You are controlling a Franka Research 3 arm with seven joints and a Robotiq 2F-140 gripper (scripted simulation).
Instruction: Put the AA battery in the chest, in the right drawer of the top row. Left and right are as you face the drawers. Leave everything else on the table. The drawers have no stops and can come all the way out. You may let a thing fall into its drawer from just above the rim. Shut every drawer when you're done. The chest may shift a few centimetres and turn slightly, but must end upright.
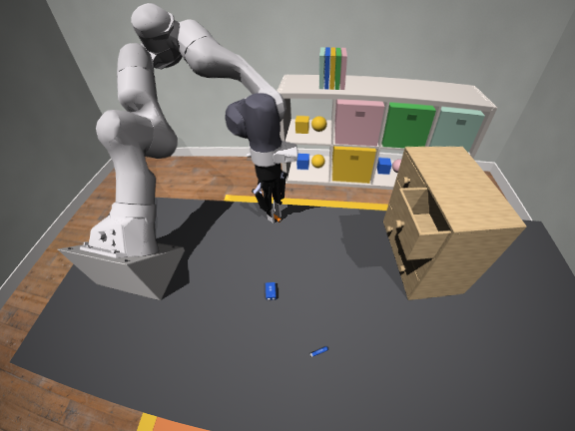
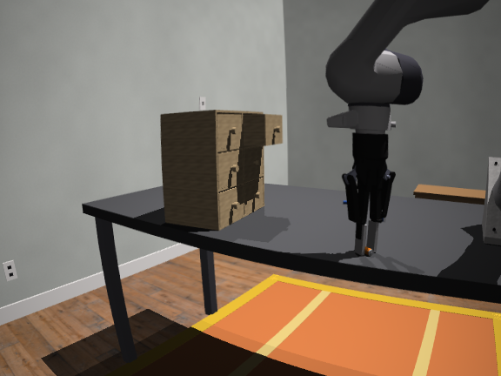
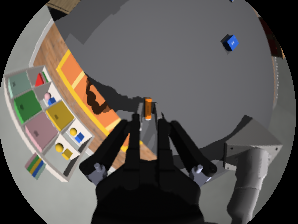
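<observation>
The orange battery (image 1: 279,218) (image 2: 369,251) (image 3: 148,109) lies on the table near its edge. My gripper (image 1: 275,215) (image 2: 366,250) (image 3: 148,108) points down at the table, narrowly open, with its fingertips on either side of the battery. The battery rests low between the tips; contact with them cannot be told. The wooden chest (image 1: 479,190) (image 2: 189,170) stands upright. Its right top-row drawer (image 1: 433,245) (image 2: 273,129) is pulled far out and looks empty inside where visible. The left top drawer (image 2: 229,130) is shut.
A blue block (image 1: 271,290) (image 3: 231,43) and a slim blue cylinder (image 1: 319,351) (image 2: 345,202) lie on the table (image 1: 215,339), away from the gripper. The open drawer juts out towards the arm's side. A shelf unit (image 1: 399,90) stands beyond the table.
</observation>
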